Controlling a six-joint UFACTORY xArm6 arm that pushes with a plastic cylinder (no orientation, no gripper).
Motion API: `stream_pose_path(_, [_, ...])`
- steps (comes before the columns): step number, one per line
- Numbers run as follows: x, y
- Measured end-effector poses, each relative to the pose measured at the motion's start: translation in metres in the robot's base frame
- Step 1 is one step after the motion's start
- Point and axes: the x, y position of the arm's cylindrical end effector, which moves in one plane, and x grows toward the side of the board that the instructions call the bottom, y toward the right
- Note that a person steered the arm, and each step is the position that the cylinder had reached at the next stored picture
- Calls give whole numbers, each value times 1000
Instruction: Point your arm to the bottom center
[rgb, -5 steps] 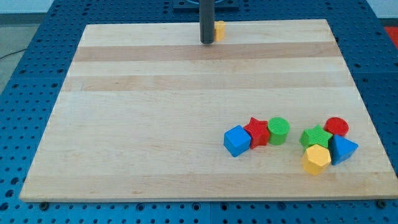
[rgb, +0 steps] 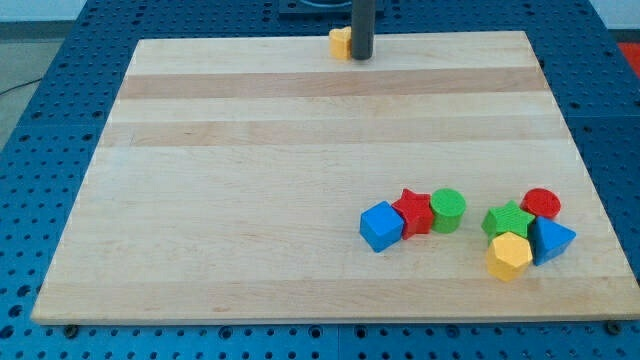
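My tip (rgb: 362, 57) is at the view's top centre, on the far edge of the wooden board (rgb: 250, 200). It stands just right of a small yellow block (rgb: 340, 43), partly hiding it. Lower right lie two clusters. One has a blue cube (rgb: 381, 226), a red star (rgb: 412, 211) and a green cylinder (rgb: 448, 210). The other has a green star (rgb: 507, 219), a red cylinder (rgb: 541, 204), a yellow hexagon (rgb: 509, 256) and a blue triangle (rgb: 551, 241). All of these are far from my tip.
The board sits on a blue perforated table (rgb: 40, 150). The arm's dark base (rgb: 310, 6) shows at the view's top behind the board's far edge.
My tip has moved to the view's right along the top edge, from the left of the yellow block to its right. The other blocks have not moved.
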Motion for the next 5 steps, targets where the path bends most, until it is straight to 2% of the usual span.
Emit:
stream_pose_path(1, [58,19])
stream_pose_path(2, [127,-4])
stream_pose_path(3, [163,-73])
stream_pose_path(4, [250,-91])
stream_pose_path(5, [332,-82])
